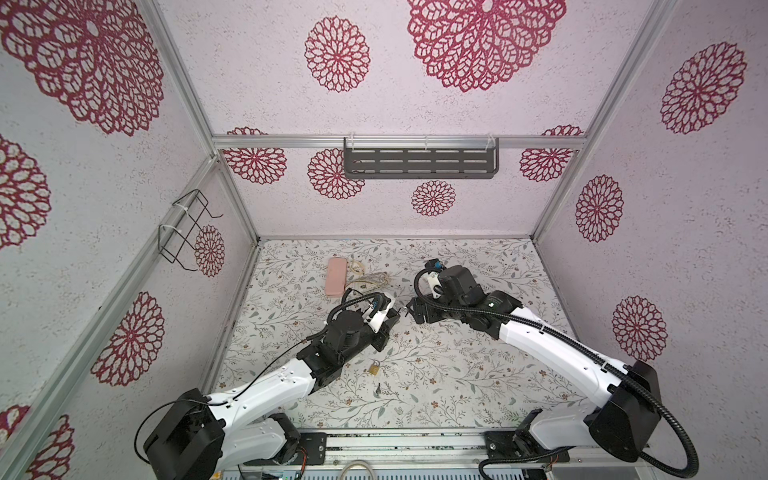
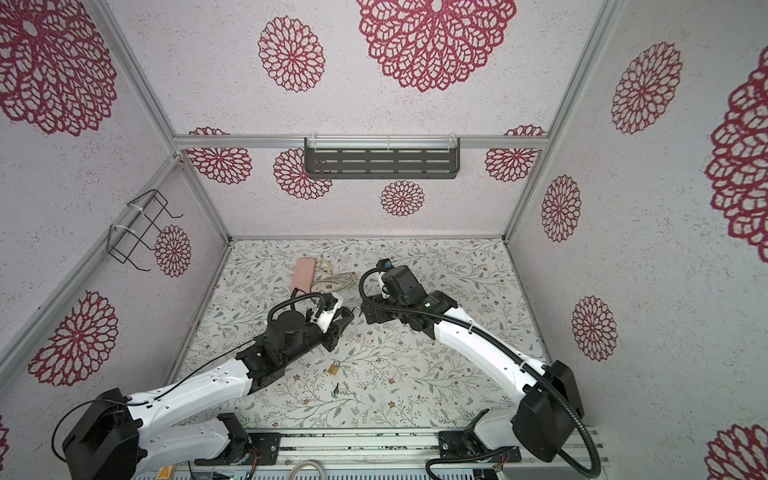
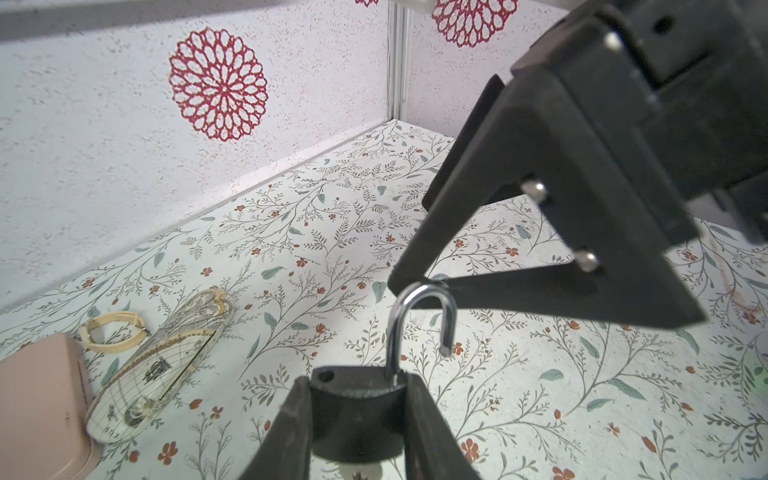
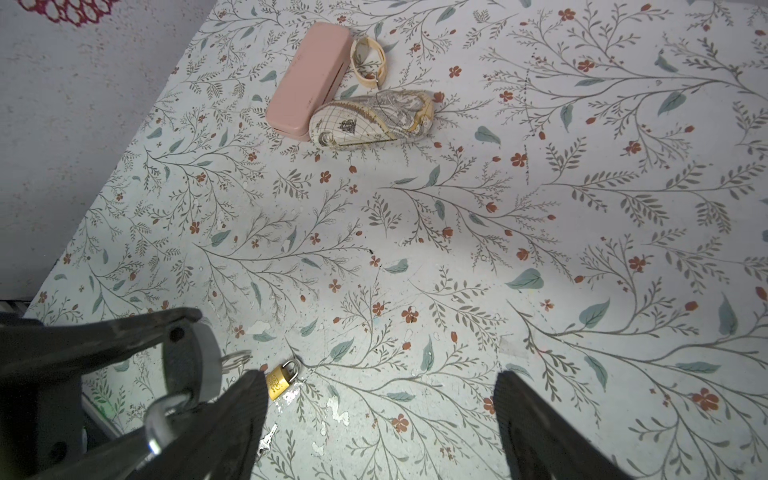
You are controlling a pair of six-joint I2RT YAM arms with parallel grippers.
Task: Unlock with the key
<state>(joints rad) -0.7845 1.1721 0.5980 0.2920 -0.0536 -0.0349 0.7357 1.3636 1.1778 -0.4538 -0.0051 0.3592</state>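
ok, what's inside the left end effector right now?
A black padlock, clamped by its body in the left end effector, silver shackle swung open. Its underside and keyhole are covered by the fingers.

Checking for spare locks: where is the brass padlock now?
In both top views the brass padlock lies on the table, front and left of centre, just beyond a small key.

White-shelled arms (image 1: 266,390) with black joints, ribbed black cable conduit (image 1: 573,347), black wedge-fingered right hand (image 4: 376,388).
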